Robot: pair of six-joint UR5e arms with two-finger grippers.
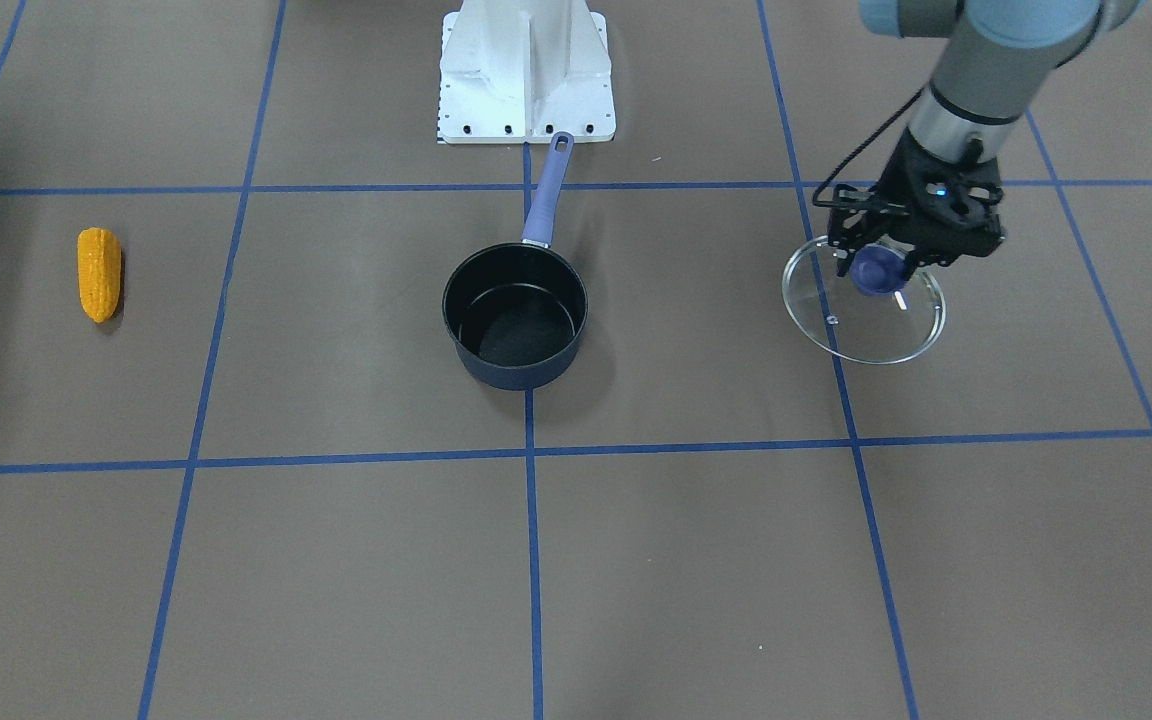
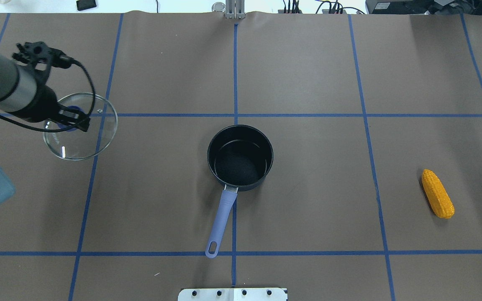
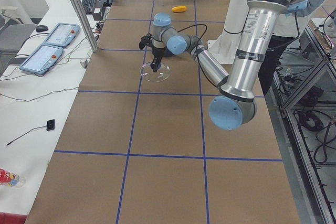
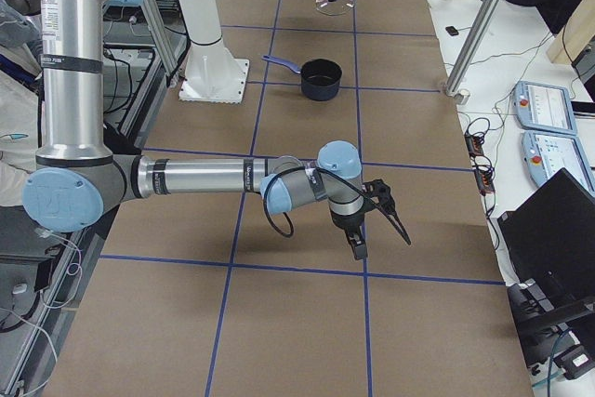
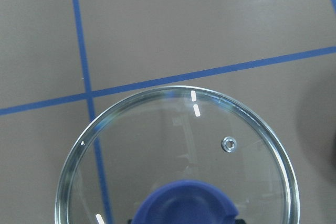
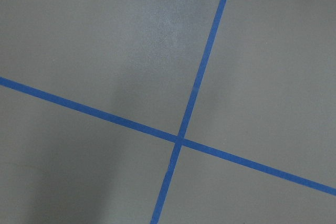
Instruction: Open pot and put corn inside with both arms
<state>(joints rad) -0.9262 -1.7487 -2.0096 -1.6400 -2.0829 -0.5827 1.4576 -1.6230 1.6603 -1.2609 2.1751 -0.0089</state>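
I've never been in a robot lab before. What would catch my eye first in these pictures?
Dead centre on the brown table stands the dark pot, open and empty, with its lavender handle pointing at the robot's base. Off to the robot's left, the left arm's tool is clamped around the blue knob of a clear glass lid. Far out on the robot's right, a bright orange corn lies alone.

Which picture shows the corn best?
The overhead view: the corn lies whole and biggest, kernels visible. The front-facing view shows it whole but smaller; exterior left, only a far yellow speck. No other view shows it.
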